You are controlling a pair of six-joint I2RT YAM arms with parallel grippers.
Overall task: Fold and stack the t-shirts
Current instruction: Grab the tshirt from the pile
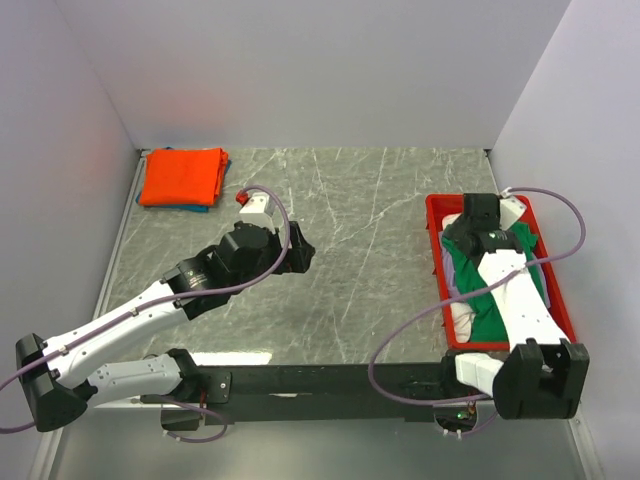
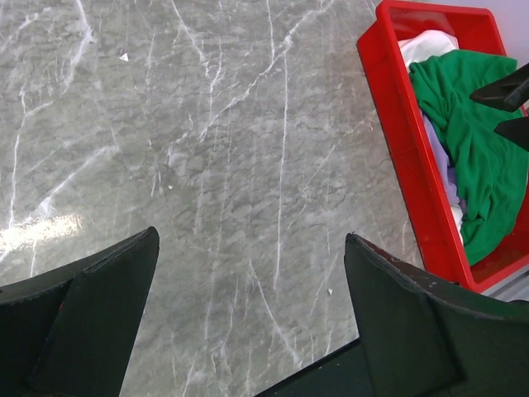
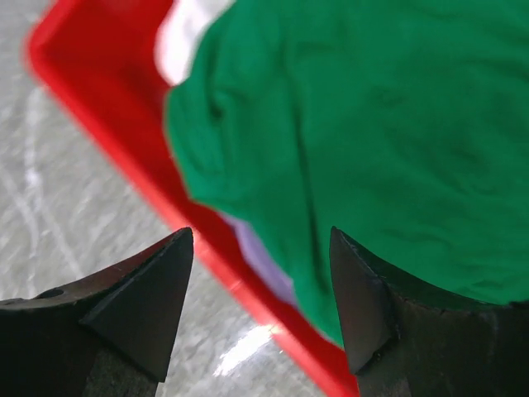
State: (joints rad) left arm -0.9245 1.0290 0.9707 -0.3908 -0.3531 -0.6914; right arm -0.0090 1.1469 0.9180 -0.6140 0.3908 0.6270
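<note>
A folded orange t-shirt (image 1: 181, 177) lies on a blue one (image 1: 222, 172) at the table's far left. A crumpled green t-shirt (image 1: 484, 292) lies in the red tray (image 1: 436, 265) at the right, over a lilac shirt (image 2: 440, 162) and a white shirt (image 2: 428, 45). My right gripper (image 1: 478, 222) is open and empty, hovering low over the green shirt (image 3: 380, 124) above the tray's left wall (image 3: 107, 116). My left gripper (image 1: 300, 250) is open and empty above the bare table middle, apart from all shirts. The green shirt also shows in the left wrist view (image 2: 475, 141).
The red tray (image 2: 405, 149) stands at the table's right side next to the white wall. White walls close in the table at left, back and right. A black rail (image 1: 330, 378) runs along the near edge.
</note>
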